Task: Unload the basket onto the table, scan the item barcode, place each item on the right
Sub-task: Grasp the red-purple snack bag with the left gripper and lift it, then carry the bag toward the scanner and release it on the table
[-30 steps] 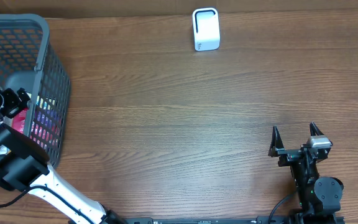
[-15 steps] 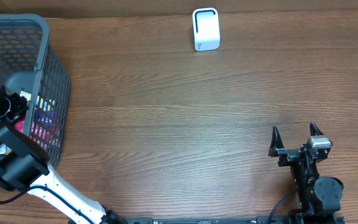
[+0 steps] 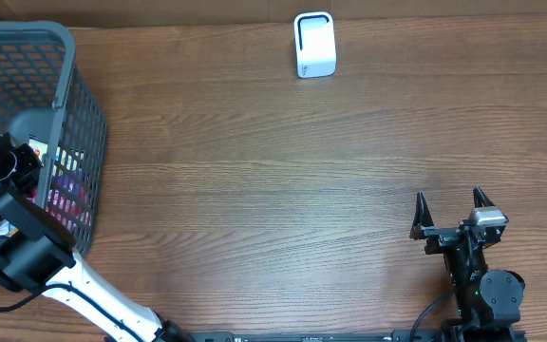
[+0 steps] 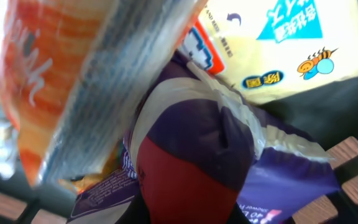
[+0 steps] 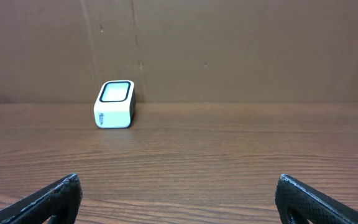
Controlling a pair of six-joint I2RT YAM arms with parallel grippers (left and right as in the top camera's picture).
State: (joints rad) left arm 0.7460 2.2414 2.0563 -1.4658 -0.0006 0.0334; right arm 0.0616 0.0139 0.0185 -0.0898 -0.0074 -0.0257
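Grey mesh walled the basket (image 3: pixel 84 119), and my left jaws were sunk inside it, among the packets. The item I had to scan lay in there too, not out on the desk (image 3: pixel 254 190). My left jaws were pressed together. The wrist view was so crowded that I could not tell which packet they pinched, if any.

Straight ahead of them, down on the basket's slatted floor, bulged a purple packet (image 4: pixel 191 143) with a red patch. It was crumpled, and I could not make out its long axis. An orange packet (image 4: pixel 55 74) leaned in over it, very near my wrist and seemingly touching it. A yellow packet (image 4: pixel 278 43) lay just beyond, deeper in the basket, its edge overlapping the purple one. No barcode showed on any face I could see.

The scanner (image 3: pixel 314 44) stood upright well apart from the basket, across the desk at its far edge. My right jaws were spread wide and empty, farther from the basket than the scanner was, on the opposite side of the desk.

So the left arm (image 3: pixel 12 242) was the nearer one, the only one at the basket. I judged the coming move turned on that. Whatever the left jaws had would need to rise clear of the basket's rim and then travel away from it toward the scanner, code side turned to its window.
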